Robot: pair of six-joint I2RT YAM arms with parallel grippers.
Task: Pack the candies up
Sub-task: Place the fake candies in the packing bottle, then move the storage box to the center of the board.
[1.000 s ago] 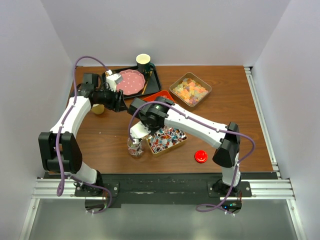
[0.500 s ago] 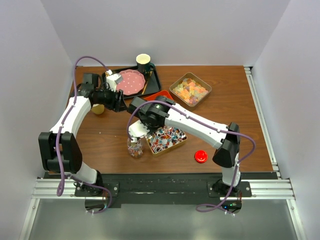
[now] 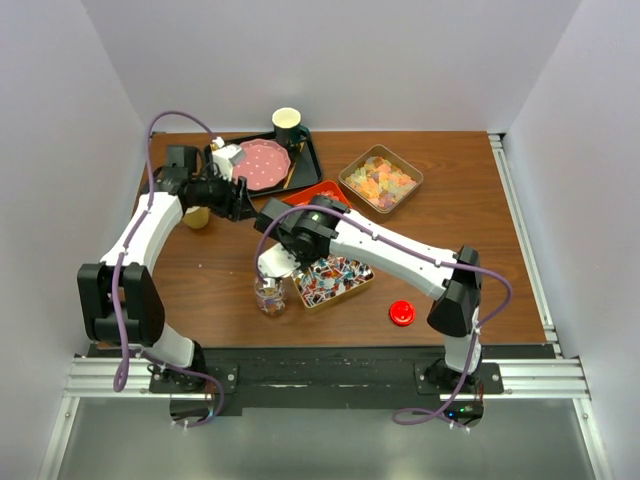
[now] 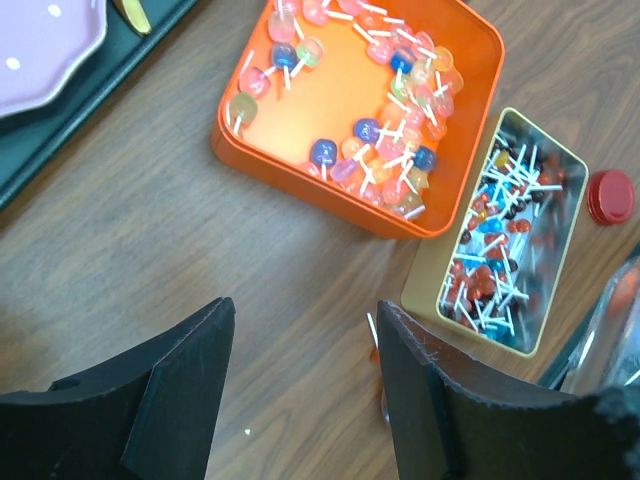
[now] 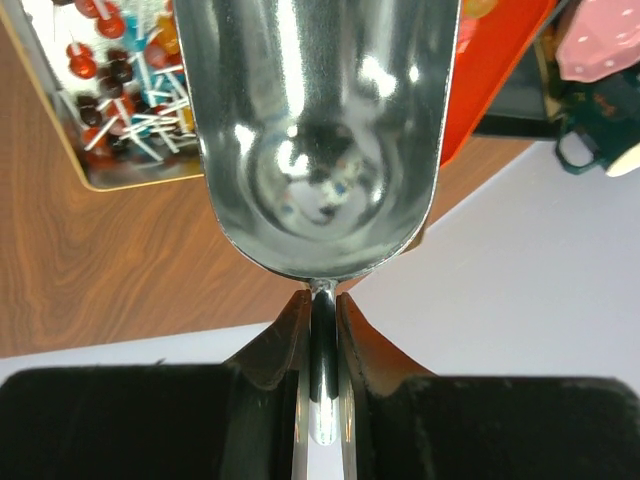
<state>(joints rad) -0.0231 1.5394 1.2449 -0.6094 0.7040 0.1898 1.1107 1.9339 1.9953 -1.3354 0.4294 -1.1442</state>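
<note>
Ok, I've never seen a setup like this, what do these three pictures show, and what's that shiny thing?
These are two robot arms, the left arm and the right arm, bolted at the near edge of a wooden table. One picture looks down from above; the other two come from cameras on each wrist. The left gripper is open and empty, near an orange tin and a gold tin, both with candies. The right gripper is shut on a metal scoop, which looks empty, by a small jar. Also there: a third tin of pale gummies, a red lid, and a black tray with a pink plate and a cup.
</note>
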